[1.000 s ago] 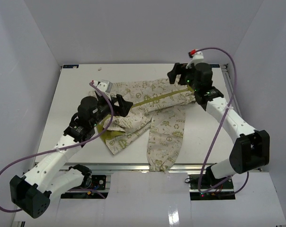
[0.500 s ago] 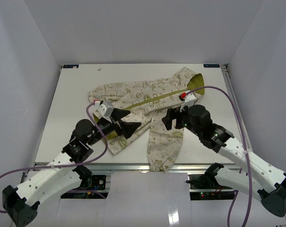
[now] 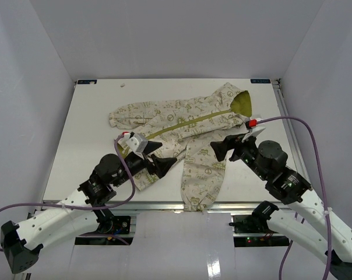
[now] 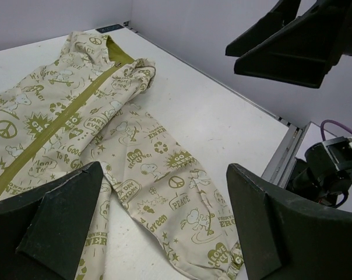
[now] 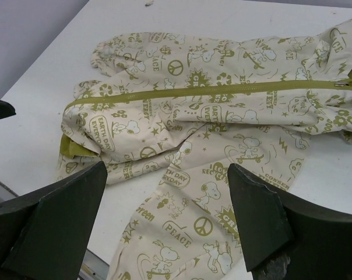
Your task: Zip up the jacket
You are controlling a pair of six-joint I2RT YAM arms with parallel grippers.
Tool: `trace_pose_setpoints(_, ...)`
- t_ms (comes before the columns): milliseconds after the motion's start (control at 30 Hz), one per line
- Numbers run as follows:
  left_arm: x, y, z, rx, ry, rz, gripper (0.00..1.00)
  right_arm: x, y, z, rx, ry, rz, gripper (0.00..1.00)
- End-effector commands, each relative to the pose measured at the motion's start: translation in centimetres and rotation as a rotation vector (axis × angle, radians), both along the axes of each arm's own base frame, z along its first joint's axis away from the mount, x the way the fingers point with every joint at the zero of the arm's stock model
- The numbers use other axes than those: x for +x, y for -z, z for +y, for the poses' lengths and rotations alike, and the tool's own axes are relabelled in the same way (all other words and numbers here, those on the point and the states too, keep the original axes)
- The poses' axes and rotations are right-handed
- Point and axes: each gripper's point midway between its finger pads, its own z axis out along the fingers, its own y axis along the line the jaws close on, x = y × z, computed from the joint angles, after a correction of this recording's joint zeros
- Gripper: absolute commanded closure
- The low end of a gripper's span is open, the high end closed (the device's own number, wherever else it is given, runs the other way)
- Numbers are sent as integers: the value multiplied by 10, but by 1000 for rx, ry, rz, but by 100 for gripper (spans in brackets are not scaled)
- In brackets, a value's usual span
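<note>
Top external: the jacket (image 3: 187,125) has a sleeve reaching the table (image 3: 88,122) near edge. The left gripper (image 3: 167,165) and right gripper (image 3: 220,147) hover released, with tabletop showing along the far side.

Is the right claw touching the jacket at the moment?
Apart. The right wrist view shows the open right claw hanging above the jacket, which lies flat well below it.
</note>
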Motion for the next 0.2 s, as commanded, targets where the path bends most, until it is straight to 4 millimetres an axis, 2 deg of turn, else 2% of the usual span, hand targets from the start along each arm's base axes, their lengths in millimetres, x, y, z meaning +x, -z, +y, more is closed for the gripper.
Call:
trace_pose_setpoints(0,-3,2,2,22,-6,-20,2,-1,-9,-5,25,13,-39,10)
trace_pose_setpoints(167,-5,-2,3,19,-11,-34,2,-3,-11,-4,30,4,-36,9)
